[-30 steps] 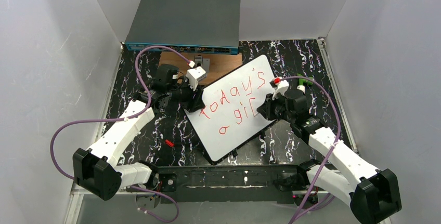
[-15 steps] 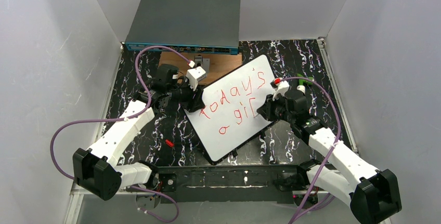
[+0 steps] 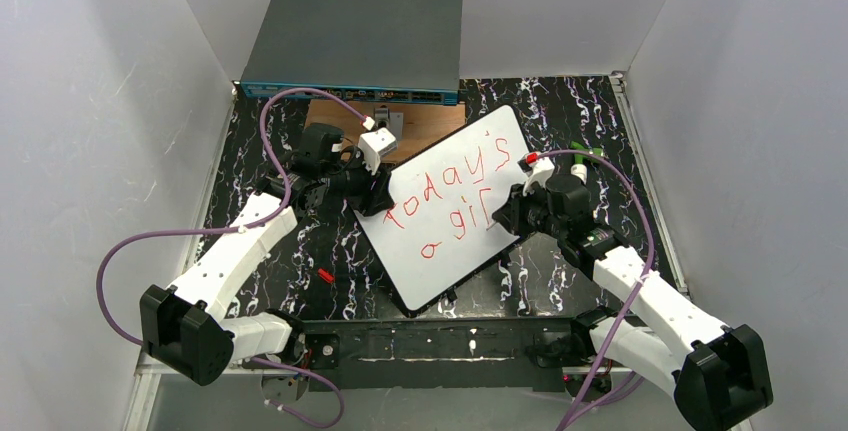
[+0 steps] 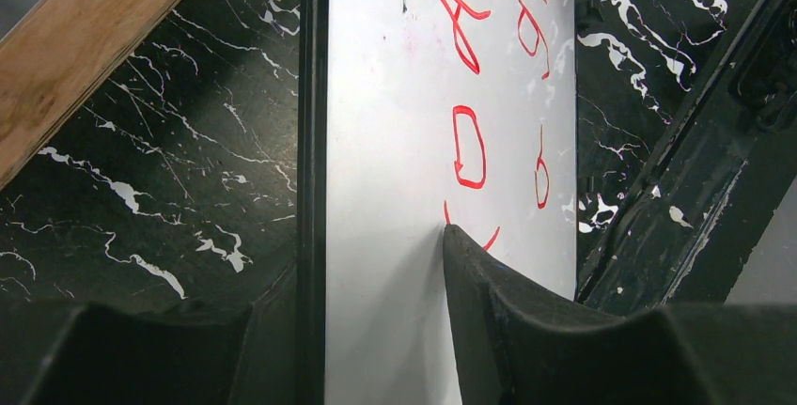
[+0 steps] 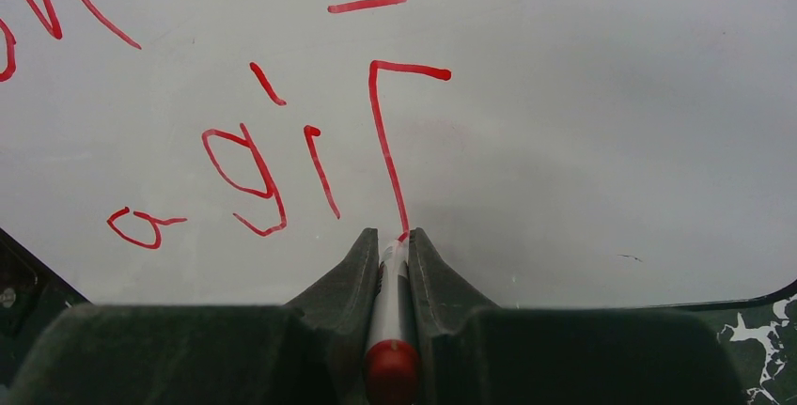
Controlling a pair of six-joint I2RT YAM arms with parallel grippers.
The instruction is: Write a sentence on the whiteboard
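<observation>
The whiteboard (image 3: 440, 261) lies slanted mid-desk (image 3: 330, 241), with "today's" and "a gi" on it in red. The right gripper (image 5: 395, 236) is clamped on a marker (image 5: 389, 302), whose tip sits at the foot of a red stroke. The left gripper (image 4: 367, 255) pinches the board's left edge. A wooden plate (image 3: 425, 121) and a grey box (image 3: 355, 46) crowd the far corner, and a tiny red cap (image 3: 325, 276) lies on the near-left side.

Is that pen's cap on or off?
Off: the marker, held by the right gripper, has its tip on the whiteboard, ending a red line.
</observation>
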